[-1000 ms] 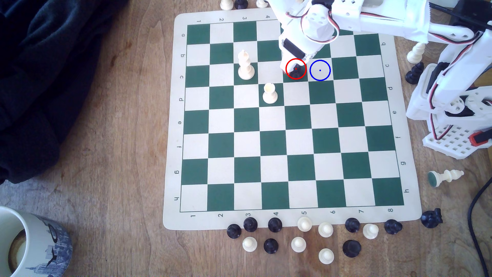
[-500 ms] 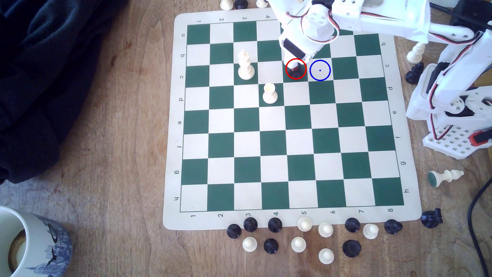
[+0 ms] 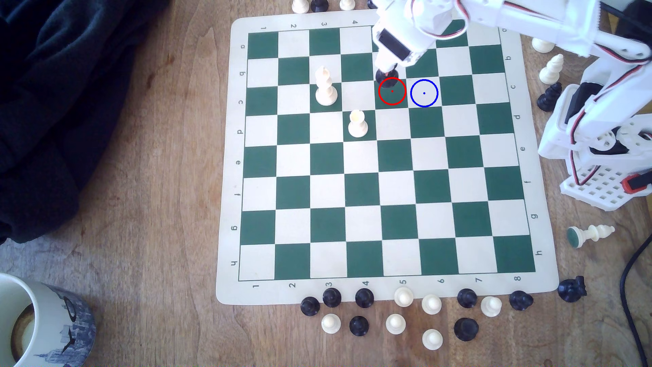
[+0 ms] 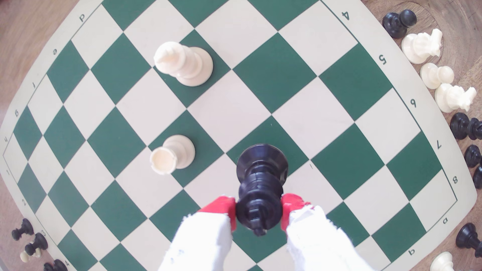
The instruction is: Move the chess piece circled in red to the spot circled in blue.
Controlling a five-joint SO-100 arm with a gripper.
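gripper clamped on the chess piece, seemingly raised off the board, beside the spot

Black king: glossy, wide round base, slim waist, crowned head. Clamped at the head between red fingertips, base overlapping the red circle's far edge. Blue-circled cream square: unoccupied, adjacent on the exterior view's right.

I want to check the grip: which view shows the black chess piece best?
The wrist view: the chess piece shows whole, its head clamped by the gripper. The exterior view catches its dark base under the arm, at the red circle's edge.
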